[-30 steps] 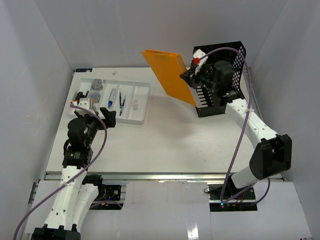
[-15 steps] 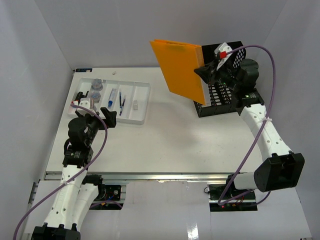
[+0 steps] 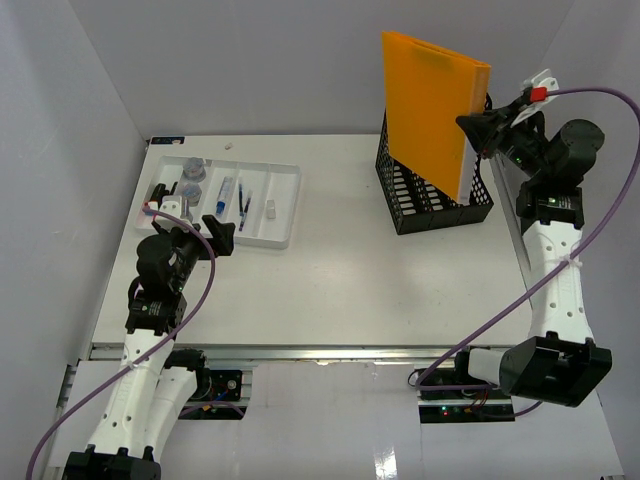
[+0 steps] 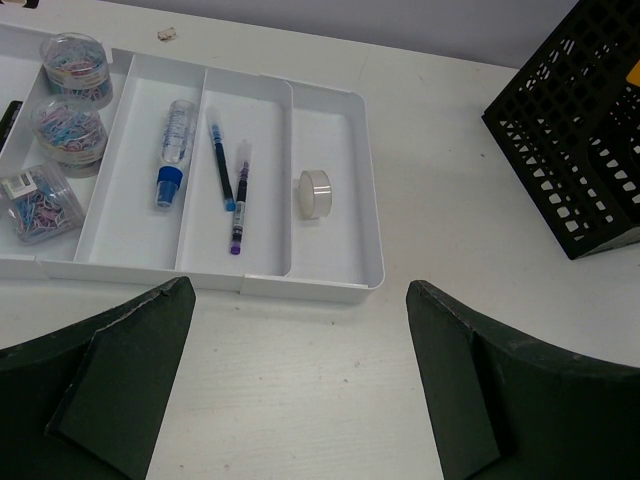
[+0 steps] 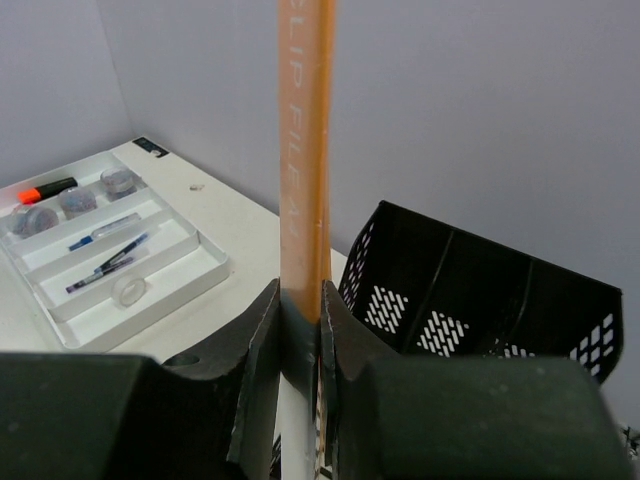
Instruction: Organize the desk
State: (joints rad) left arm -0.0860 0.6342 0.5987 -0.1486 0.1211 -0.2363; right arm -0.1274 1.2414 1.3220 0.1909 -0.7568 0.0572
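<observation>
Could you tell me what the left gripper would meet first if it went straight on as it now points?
Depth is unclear, so I can't tell what the left gripper would meet first, or whether it would pass above the white tray.

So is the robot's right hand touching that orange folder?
Touching. In the right wrist view the right gripper has its jaws pressed against both faces of the orange folder, with no gap showing.
</observation>
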